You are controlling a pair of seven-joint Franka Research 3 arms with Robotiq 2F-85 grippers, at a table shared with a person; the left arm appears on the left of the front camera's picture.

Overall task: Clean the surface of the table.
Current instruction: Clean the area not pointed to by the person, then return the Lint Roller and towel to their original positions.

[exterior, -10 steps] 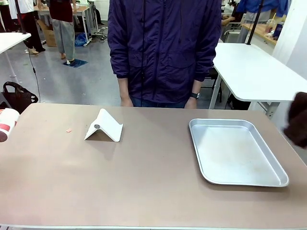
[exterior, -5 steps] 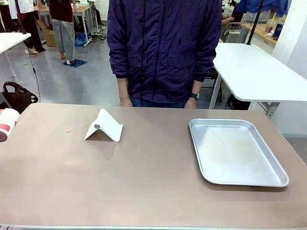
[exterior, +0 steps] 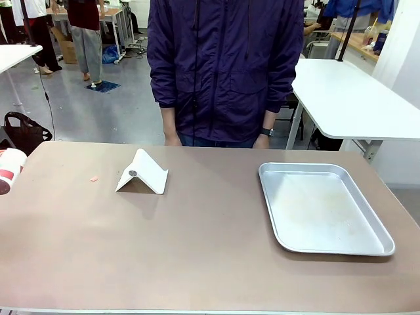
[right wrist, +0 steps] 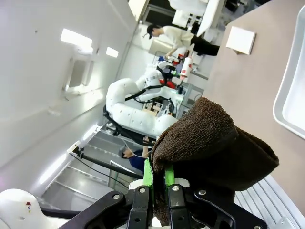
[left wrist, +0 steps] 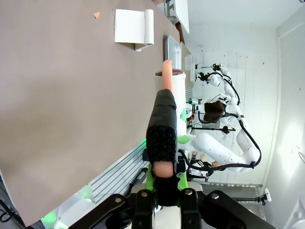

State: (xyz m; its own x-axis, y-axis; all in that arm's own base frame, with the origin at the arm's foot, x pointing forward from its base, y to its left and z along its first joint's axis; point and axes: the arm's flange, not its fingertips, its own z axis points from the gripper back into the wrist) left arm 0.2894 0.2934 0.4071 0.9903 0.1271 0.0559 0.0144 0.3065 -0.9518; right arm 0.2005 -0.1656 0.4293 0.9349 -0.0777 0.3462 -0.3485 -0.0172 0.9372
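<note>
The table (exterior: 197,256) has a brownish matte top, also seen in the left wrist view (left wrist: 57,95) and the right wrist view (right wrist: 248,81). A tiny pink scrap (exterior: 94,178) lies on its left part (left wrist: 96,15). My right gripper (right wrist: 159,174) is shut on a dark brown cloth (right wrist: 209,143), held off the table's edge beside the tray. My left gripper (left wrist: 162,143) is shut on a white cylindrical container (left wrist: 176,95) with a pink part; its red-banded end (exterior: 8,169) shows at the table's left edge.
A white folded stand (exterior: 141,172) sits left of centre. A silver metal tray (exterior: 387,246) lies bare on the right. A person in a dark purple jacket (exterior: 223,65) stands at the far edge, hands behind it. A white-topped table (exterior: 348,98) is beyond.
The brown cloth that showed at the picture's right edge a second ago has moved out of the front view. Nothing on the table has shifted.
</note>
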